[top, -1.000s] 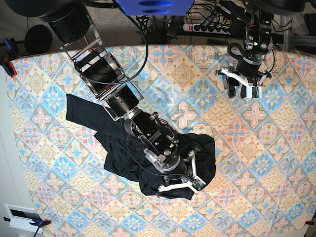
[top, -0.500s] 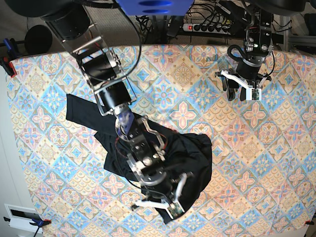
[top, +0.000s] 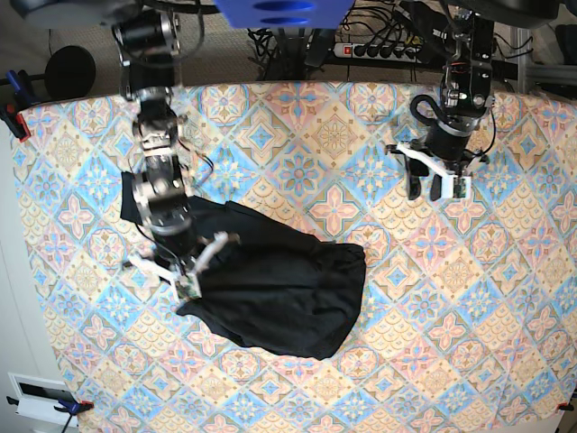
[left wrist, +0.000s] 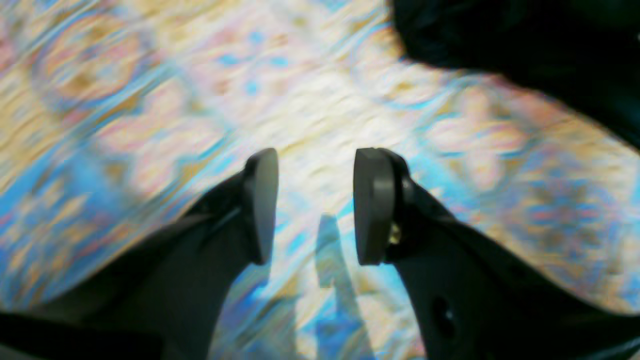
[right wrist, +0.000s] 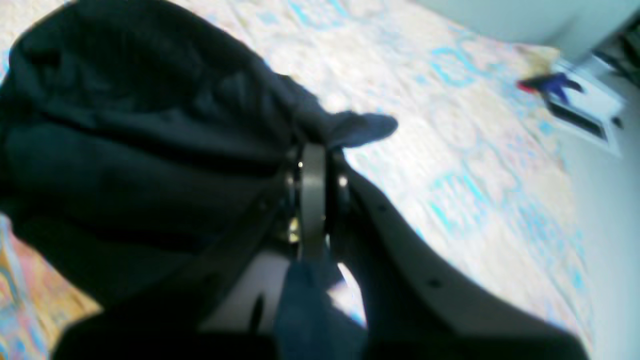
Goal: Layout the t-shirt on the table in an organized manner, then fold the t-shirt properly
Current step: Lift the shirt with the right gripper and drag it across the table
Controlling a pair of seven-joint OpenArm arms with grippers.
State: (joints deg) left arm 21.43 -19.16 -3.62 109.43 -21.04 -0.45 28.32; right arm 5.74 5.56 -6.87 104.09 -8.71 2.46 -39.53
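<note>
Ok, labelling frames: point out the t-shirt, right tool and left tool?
t-shirt point(top: 288, 302): base view, middle of bunched fabric.
right tool point(right wrist: 313, 200): right wrist view, shut fingertips.
left tool point(left wrist: 315, 205): left wrist view, gap between fingertips.

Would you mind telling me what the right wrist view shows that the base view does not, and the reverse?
Only the right wrist view shows the grip up close: the right gripper has its jaws shut on a pinched fold of the t-shirt.

Only the base view shows the whole layout: the shirt lies bunched in a dark heap left of centre, and the left gripper hangs open, well away from it, near the far right.

Both show the black t-shirt on the patterned table, held by the right gripper.
</note>
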